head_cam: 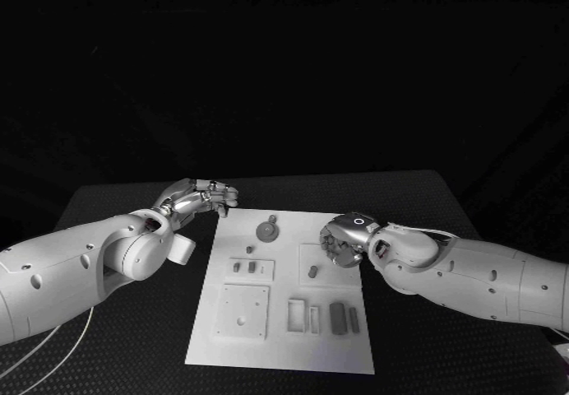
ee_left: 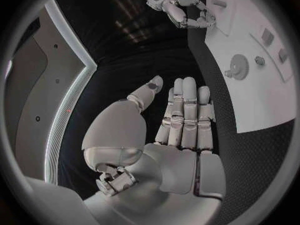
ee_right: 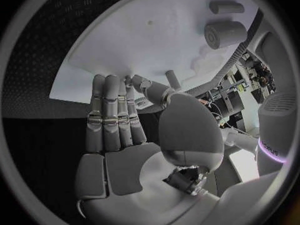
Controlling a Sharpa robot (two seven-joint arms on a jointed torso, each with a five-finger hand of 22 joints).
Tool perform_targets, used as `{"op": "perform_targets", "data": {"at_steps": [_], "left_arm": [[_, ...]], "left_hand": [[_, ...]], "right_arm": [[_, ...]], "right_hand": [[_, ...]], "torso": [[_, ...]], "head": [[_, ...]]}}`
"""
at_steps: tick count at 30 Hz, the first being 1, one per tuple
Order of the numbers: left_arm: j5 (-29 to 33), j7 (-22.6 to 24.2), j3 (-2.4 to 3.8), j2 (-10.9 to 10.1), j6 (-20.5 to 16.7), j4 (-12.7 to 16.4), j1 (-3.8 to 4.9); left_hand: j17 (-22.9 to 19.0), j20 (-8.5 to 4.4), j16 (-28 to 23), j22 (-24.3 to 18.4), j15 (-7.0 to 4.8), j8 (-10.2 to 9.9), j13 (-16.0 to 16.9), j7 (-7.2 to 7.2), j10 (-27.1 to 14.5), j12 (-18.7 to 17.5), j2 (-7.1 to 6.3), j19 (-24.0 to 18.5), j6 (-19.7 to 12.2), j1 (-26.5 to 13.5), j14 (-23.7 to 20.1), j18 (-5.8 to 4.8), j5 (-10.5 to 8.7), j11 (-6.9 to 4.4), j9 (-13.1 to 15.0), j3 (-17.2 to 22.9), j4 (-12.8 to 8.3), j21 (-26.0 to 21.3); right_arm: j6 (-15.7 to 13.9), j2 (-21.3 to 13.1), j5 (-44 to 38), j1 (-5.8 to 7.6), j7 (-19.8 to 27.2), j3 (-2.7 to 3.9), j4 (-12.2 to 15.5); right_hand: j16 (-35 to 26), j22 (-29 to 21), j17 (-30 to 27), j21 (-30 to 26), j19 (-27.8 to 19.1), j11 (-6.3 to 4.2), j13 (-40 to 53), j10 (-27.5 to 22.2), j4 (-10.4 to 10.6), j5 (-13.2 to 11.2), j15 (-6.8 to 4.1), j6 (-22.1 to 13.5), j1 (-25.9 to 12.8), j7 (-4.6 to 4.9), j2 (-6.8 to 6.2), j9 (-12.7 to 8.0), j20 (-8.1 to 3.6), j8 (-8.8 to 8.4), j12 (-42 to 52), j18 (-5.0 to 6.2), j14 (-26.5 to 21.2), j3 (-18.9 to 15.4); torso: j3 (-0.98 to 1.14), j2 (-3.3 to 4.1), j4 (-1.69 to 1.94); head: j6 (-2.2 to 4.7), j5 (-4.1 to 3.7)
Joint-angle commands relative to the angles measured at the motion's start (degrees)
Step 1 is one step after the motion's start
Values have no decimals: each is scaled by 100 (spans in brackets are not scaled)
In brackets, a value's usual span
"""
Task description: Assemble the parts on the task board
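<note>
**Both hands empty at the far end of the task board**

While the white task board [head_cam: 282,346] lies lengthwise on the black table [head_cam: 403,197], its long axis running away from the robot, both hands sit near its far end and neither holds a part. Nothing stands between either hand and the board.

The left hand [head_cam: 199,197] hovers just off the board's far left corner, over bare table; in the left wrist view its fingers [ee_left: 186,110] are straight and together, the thumb apart, the palm empty. The right hand [head_cam: 344,240] hangs over the board's right edge, fingers curled downward as seen from the head; in the right wrist view its fingers [ee_right: 109,110] stand straight side by side, nothing in its grasp.

A round gear-like part [head_cam: 268,231] lies flat near the far end, between the 2 hands, with a small knob at its far rim. A small peg [head_cam: 250,248] sits just nearer than it. A short oval part [head_cam: 313,271] lies just beside the right hand, on its near side, long axis along the board. At the near right, 2 dark bars [head_cam: 344,318] lie side by side, also along the board, next to 2 white slotted frames [head_cam: 297,315]. These are well apart from both hands.
</note>
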Motion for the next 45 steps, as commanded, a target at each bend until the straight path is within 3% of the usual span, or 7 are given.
{"op": "perform_targets", "data": {"at_steps": [1, 10, 17, 25, 39, 45], "left_arm": [[45, 28, 3, 1, 83, 12, 3], [45, 15, 3, -2, 77, 12, 3], [45, 11, 3, -1, 60, 11, 3], [45, 9, 3, 6, 60, 11, 3], [44, 14, 3, 9, 51, -1, 2], [44, 17, 3, 18, 51, -19, 2]], "left_hand": [[0, -183, -21, -5, 57, -32, -6, -6, -32, -9, -10, 22, -40, -26, -2, -2, 1, -6, 7, -43, -8, -28], [1, -180, -27, -4, 60, -38, -8, -3, -43, -9, -16, 22, -49, -24, -3, -1, 1, -2, 8, -48, -8, -32], [3, -179, -30, -3, 61, -42, -8, 0, -48, -9, -15, 23, -55, -23, -2, 0, 1, -1, 8, -51, -7, -35], [4, -178, -31, -2, 62, -44, -8, 2, -50, -7, -11, 25, -59, -22, 0, 1, 2, 0, 9, -52, -5, -36], [8, -177, -32, 0, 62, -51, -7, 5, -51, -1, -2, 30, -69, -23, 7, 3, 2, 0, 10, -55, 0, -39], [10, -176, -32, 0, 61, -52, -6, 6, -52, 1, 0, 32, -72, -23, 9, 4, 2, 0, 11, -57, 1, -39]], "right_arm": [[500, 4, -290, -95, -135, -81, -26], [498, 62, -502, -124, -237, -137, -53], [475, 56, -564, -132, -269, -170, -57], [371, 53, -600, -132, -273, -170, -21], [198, -23, -593, -131, -258, -163, 85], [168, -42, -595, -126, -257, -108, 72]], "right_hand": [[33, 14, 7, 16, 21, 11, 35, 26, -56, -11, -21, 26, 14, 6, -56, -29, 6, -11, -57, 47, -32, 22], [18, 38, -19, -20, -46, 52, 97, -28, -177, 33, 19, -26, 129, 44, -174, -104, 39, -112, -184, 47, -88, 146], [54, 65, -14, 6, 2, 34, 147, 38, -177, 55, 2, 44, 159, 23, -112, -112, 30, -98, -190, 47, -46, 192], [164, 130, 20, 92, 151, -39, 275, 203, -160, 43, -75, 203, 130, -32, -4, -117, -39, -63, -184, 47, 60, 271], [261, 188, 58, 154, 246, -90, 396, 317, -185, 84, -126, 302, 63, -70, -21, -100, -89, -37, -182, 47, 108, 319], [277, 197, 64, 163, 257, -95, 415, 329, -185, 86, -131, 313, 57, -75, -33, -96, -96, -35, -185, 47, 112, 334]], "torso": [[-2, 0, 0], [-1, -2, 0], [-5, -2, 3], [-2, -1, 7], [-1, 0, 1], [-3, -3, 4]], "head": [[-8, -8], [-20, -13], [-30, -27], [-24, -38], [-29, -42], [-24, -41]]}}
